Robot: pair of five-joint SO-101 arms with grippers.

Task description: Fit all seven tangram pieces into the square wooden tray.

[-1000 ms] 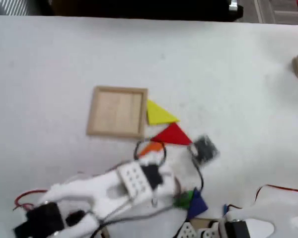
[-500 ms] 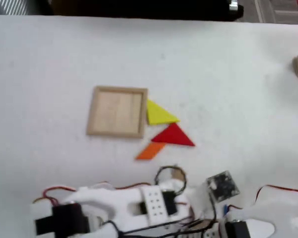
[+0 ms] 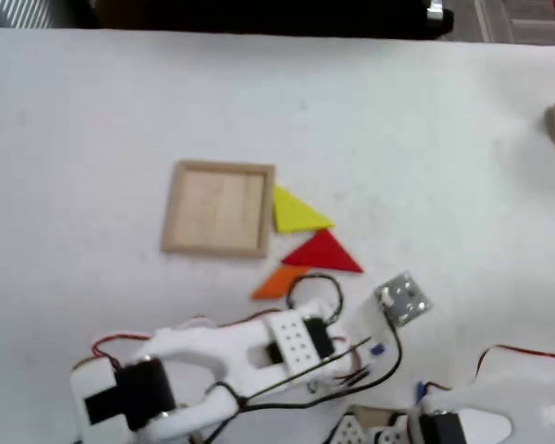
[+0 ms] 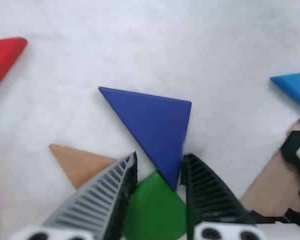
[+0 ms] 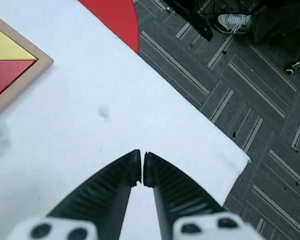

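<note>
**Tabletop, mid-task:** The left gripper [image 4: 157,161] stands spread above the white table [image 3: 425,139]. Its 2 ribbed fingers [image 4: 110,192] flank 1 sharp corner of a smooth dark blue triangle [image 4: 150,120], which meets a green piece [image 4: 152,212]. A tan triangle [image 4: 80,162] lies just beside them. The square wooden tray [image 3: 224,168], pale-grained with a raised rim, sits mid-table. Open surface stretches beyond it and on the side away from the pieces. A yellow triangle [image 3: 299,211] touches 1 tray edge, with a red triangle [image 3: 322,252] and an orange parallelogram [image 3: 279,281] near. The right gripper [image 5: 142,170] is pressed together close to the table's edge.
</note>
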